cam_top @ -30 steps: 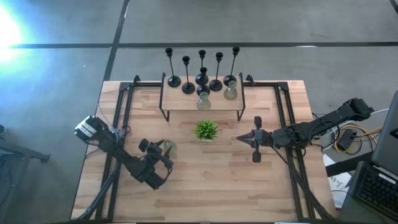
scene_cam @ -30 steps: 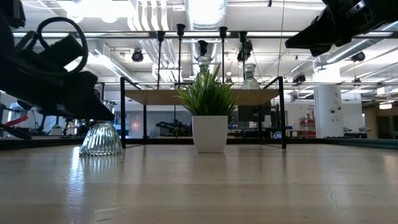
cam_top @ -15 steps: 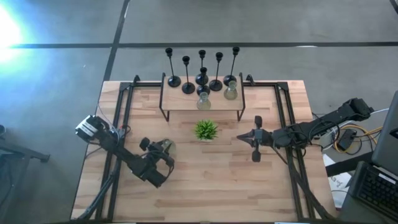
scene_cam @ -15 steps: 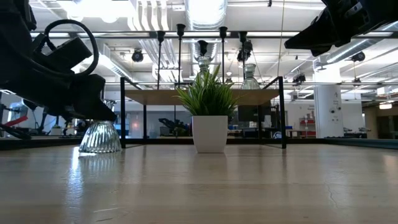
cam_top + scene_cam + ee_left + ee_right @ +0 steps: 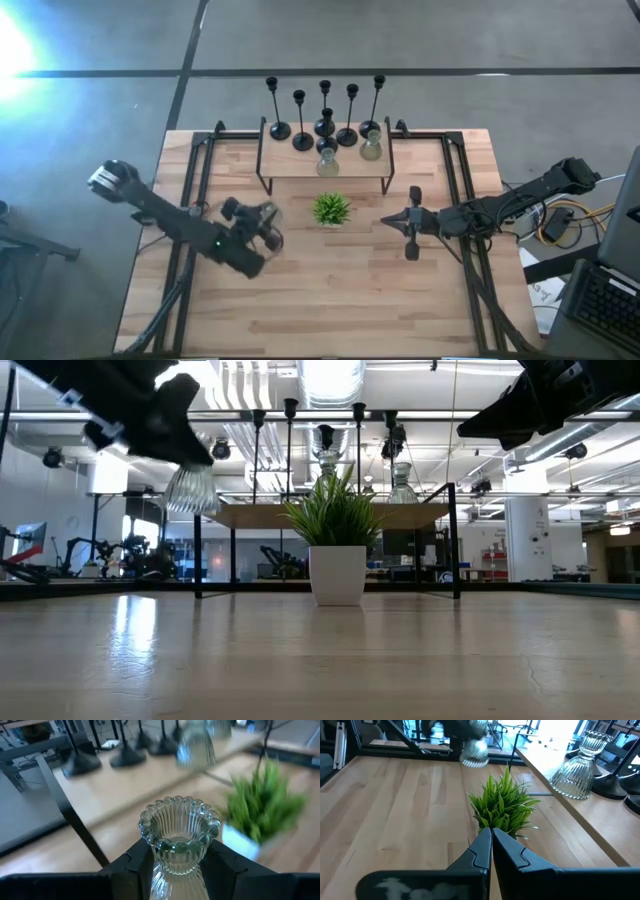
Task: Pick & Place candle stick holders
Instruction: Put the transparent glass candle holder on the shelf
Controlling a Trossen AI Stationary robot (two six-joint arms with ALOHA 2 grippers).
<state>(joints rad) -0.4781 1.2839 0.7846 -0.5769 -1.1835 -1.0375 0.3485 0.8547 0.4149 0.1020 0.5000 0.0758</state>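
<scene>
My left gripper [image 5: 262, 226] has its fingers clamped on a glass holder [image 5: 179, 831], carried clear of the table [image 5: 330, 290]; in the low view the glass [image 5: 190, 487] hangs well above the wood. Just beyond it, off to one side, is the plant [image 5: 331, 209]. Farther ahead is the shelf [image 5: 290, 162], where two more glass holders [image 5: 327, 157] and the black sticks [image 5: 302, 122] stand. My right gripper [image 5: 411, 222] hovers on the plant's far side, fingers pressed together and holding nothing.
</scene>
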